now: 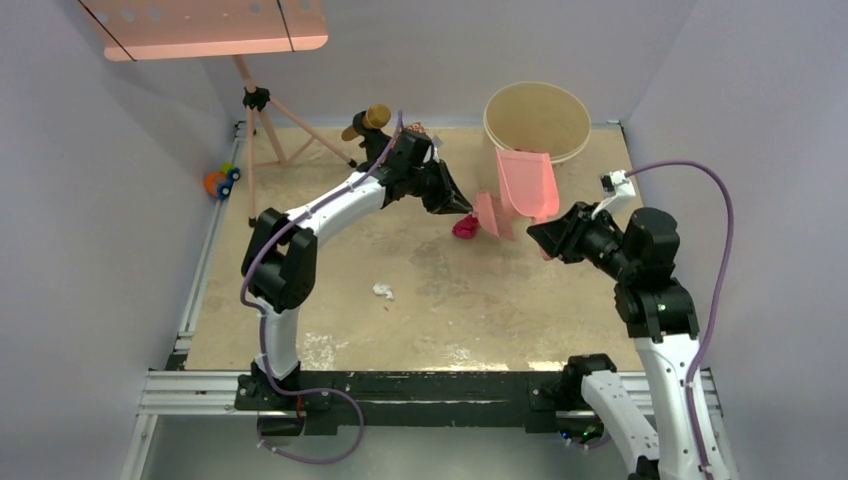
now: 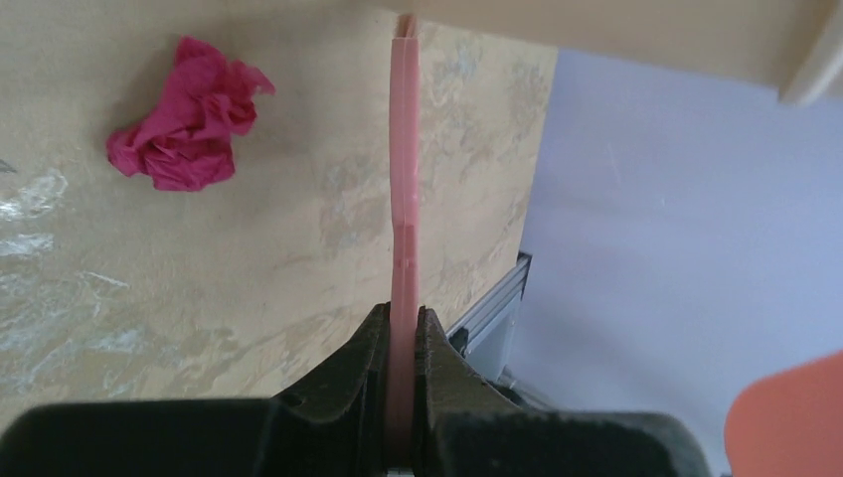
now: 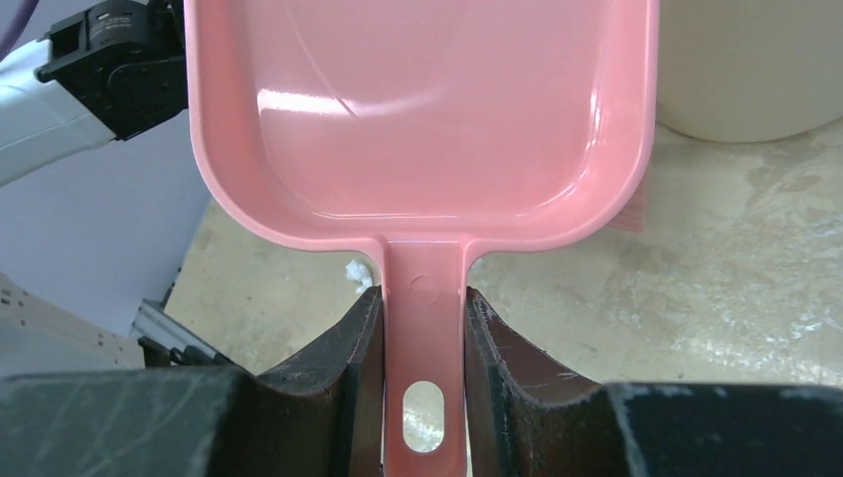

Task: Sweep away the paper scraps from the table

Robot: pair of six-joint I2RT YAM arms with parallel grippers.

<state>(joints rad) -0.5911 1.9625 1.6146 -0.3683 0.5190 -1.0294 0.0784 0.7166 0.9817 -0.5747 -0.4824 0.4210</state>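
As the top external camera shows it, the surface (image 1: 330, 250) carries two paper scraps. A magenta wad (image 1: 465, 227) lies right of centre toward the far side. A white scrap (image 1: 383, 291) lies in the middle, well apart from the wad, with bare surface on all sides of it. The left hand (image 1: 462, 205) is clamped on a flat pink brush (image 1: 492, 214), which stands just beside the wad on its right. The right hand (image 1: 545, 238) is clamped on the handle of a pink dustpan (image 1: 528, 183), whose mouth points at a beige bucket (image 1: 537, 120) on the far edge. The pan's lip is clear of the surface. A tripod (image 1: 270, 125) stands at the far left corner. Toy blocks (image 1: 220, 181) sit by the left rail of the silver frame edge (image 1: 200, 270).

Left wrist view: the fingers (image 2: 358, 358) are closed tight on the brush (image 2: 403, 179), seen edge-on and running straight away from the camera. The magenta wad (image 2: 184, 114) lies left of it, apart, with bare surface (image 2: 249, 258) between. Right of the brush the surface ends at the frame edge (image 2: 492, 308).

Right wrist view: the fingers (image 3: 338, 348) press both sides of the dustpan (image 3: 422, 119) handle. The white scrap (image 3: 355, 270) shows below the pan's rim, left of the handle. The bucket (image 3: 746, 70) stands at upper right, and the surface (image 3: 696, 288) is bare in front of it.
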